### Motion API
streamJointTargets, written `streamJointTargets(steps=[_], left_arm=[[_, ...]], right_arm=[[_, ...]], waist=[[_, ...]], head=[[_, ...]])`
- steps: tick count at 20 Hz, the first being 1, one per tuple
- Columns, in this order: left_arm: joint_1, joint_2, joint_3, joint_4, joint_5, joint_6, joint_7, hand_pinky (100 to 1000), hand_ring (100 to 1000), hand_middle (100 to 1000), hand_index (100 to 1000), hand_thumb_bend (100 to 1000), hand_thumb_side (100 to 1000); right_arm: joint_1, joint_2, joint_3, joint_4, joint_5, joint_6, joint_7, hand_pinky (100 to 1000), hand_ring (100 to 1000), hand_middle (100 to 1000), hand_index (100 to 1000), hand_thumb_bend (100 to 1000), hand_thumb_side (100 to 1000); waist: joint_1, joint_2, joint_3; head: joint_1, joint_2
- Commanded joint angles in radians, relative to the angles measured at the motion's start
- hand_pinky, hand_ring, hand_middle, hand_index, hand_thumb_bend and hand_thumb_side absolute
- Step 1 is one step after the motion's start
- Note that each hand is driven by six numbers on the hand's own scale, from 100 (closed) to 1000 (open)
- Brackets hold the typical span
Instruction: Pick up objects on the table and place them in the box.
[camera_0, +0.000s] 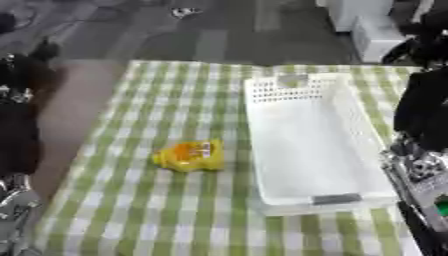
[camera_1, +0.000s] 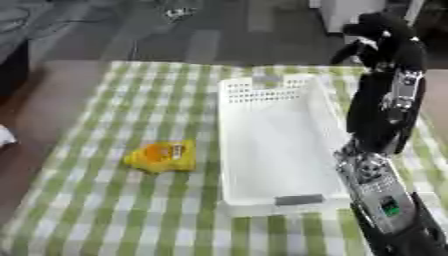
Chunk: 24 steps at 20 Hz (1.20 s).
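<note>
A yellow squeeze bottle lies flat on the green-and-white checked tablecloth (camera_0: 131, 210), left of the white plastic box (camera_0: 306, 145). The box is long with perforated walls, and nothing shows inside it. My right hand (camera_1: 383, 36) is raised fingers-up past the box's far right corner, relaxed and holding nothing; its silver forearm (camera_1: 376, 187) runs along the box's right side. My left hand (camera_0: 26, 70) shows as a dark shape at the left edge, well clear of the bottle and beyond the table's edge.
The table's brown bare edge (camera_0: 70, 110) shows left of the cloth. White cabinets (camera_0: 372, 25) stand on the grey floor beyond the far right corner. Open cloth lies in front of and behind the bottle.
</note>
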<state>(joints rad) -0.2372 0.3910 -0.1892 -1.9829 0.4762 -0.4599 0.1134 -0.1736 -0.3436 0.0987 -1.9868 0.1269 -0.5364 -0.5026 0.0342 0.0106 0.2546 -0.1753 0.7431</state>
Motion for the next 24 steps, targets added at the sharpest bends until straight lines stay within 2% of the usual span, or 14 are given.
streamJointTargets(steps=[1, 8, 11, 17, 20, 24], left_arm=[[-0.006, 0.015, 0.006, -0.017, -0.003, -0.001, 0.003, 785, 512, 757, 827, 100, 897], [-0.006, 0.015, 0.006, -0.017, -0.007, 0.003, 0.000, 787, 512, 759, 828, 100, 899], [-0.002, 0.018, 0.009, -0.017, -0.031, 0.017, -0.009, 818, 532, 780, 846, 100, 906], [0.011, 0.024, 0.018, -0.017, -0.128, 0.084, -0.032, 856, 553, 821, 885, 100, 932], [0.018, 0.057, 0.033, -0.017, -0.216, 0.124, -0.046, 884, 580, 847, 905, 100, 928], [0.018, 0.127, 0.038, -0.017, -0.362, 0.144, -0.069, 900, 606, 867, 914, 100, 913]], right_arm=[[-0.011, -0.018, -0.004, -0.013, -0.002, 0.001, -0.001, 361, 619, 638, 735, 100, 936], [-0.010, -0.018, -0.003, -0.013, -0.002, 0.002, -0.001, 360, 619, 638, 735, 100, 937], [-0.012, -0.018, -0.004, -0.013, -0.003, 0.002, -0.001, 361, 619, 638, 735, 100, 936], [-0.016, -0.019, -0.016, -0.013, -0.002, 0.010, -0.010, 362, 619, 638, 736, 100, 936], [-0.018, -0.018, -0.027, -0.013, 0.000, 0.018, -0.021, 365, 619, 638, 735, 100, 934], [-0.023, -0.017, -0.030, -0.013, 0.001, 0.021, -0.027, 366, 619, 638, 736, 100, 933]], waist=[[0.000, -0.009, 0.001], [-0.001, -0.008, 0.001], [0.000, -0.008, -0.002], [0.004, -0.011, -0.017], [0.009, -0.016, -0.025], [0.016, -0.020, -0.035]], head=[[0.006, -0.016], [0.009, -0.007], [0.005, 0.000], [-0.025, 0.025], [-0.029, 0.026], [-0.020, 0.019]])
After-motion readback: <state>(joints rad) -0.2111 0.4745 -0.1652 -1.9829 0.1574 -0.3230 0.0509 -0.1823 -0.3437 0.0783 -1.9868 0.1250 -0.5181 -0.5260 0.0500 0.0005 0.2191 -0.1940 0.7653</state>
